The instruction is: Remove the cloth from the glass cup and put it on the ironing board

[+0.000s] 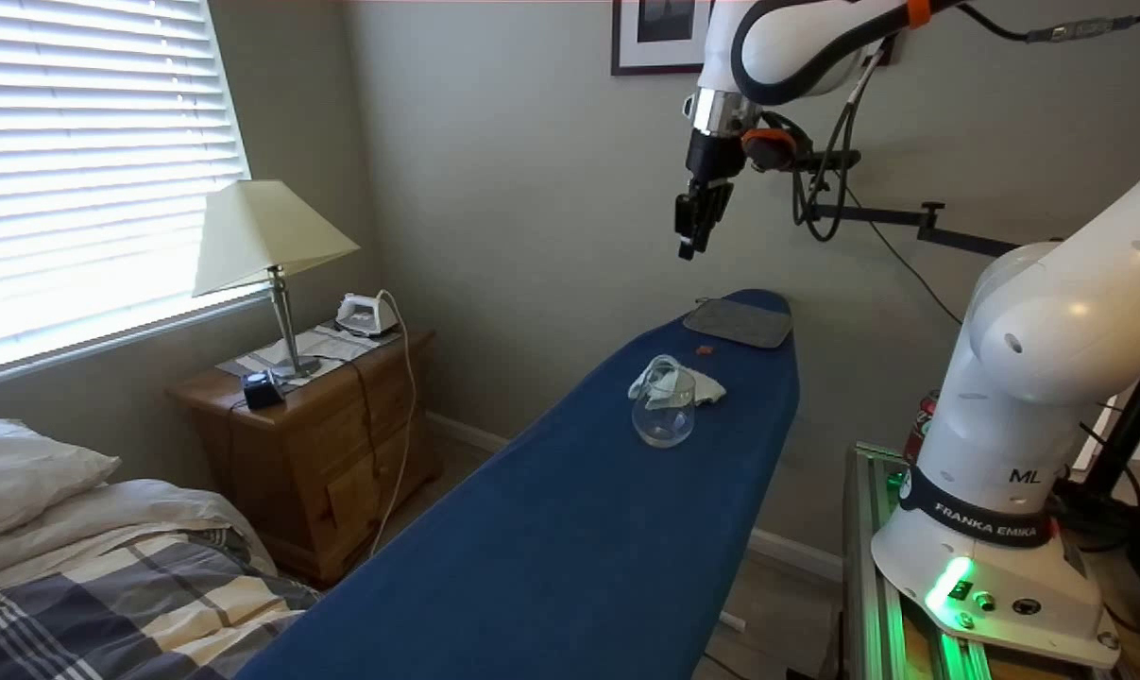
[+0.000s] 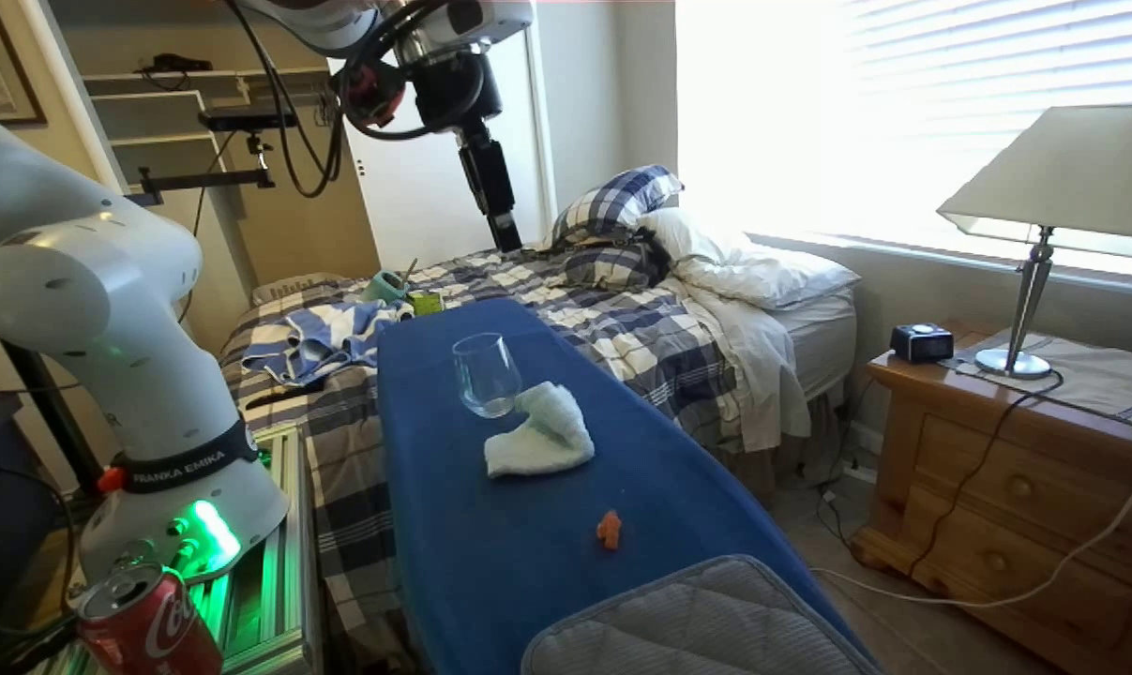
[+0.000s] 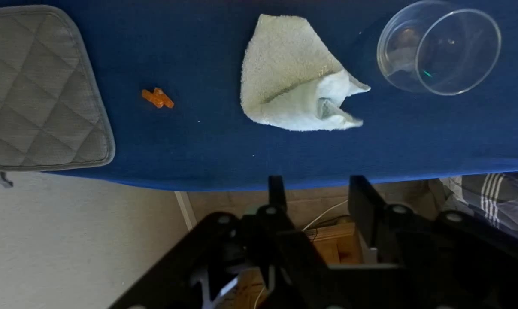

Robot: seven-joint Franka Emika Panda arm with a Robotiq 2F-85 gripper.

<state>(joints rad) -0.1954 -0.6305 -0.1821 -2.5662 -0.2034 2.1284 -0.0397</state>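
Note:
A white terry cloth lies crumpled on the blue ironing board (image 2: 444, 534); it shows in both exterior views (image 1: 707, 388) (image 2: 547, 445) and in the wrist view (image 3: 289, 81). A clear stemless glass cup (image 3: 460, 56) stands upright beside the cloth, also in both exterior views (image 1: 664, 433) (image 2: 484, 375). In the wrist view a narrow strip of blue shows between cloth and glass; the cloth is outside the glass. My gripper (image 3: 314, 182) is open with nothing between its fingers. It hangs high above the board in both exterior views (image 1: 688, 247) (image 2: 506, 234).
A small orange object (image 3: 158, 98) and a grey quilted pad (image 3: 40, 94) lie on the board past the cloth. A nightstand (image 1: 314, 453) with lamp and iron (image 1: 365, 314) stands nearby. A bed (image 2: 641, 328) is alongside. A red can (image 2: 153, 619) stands near the robot base.

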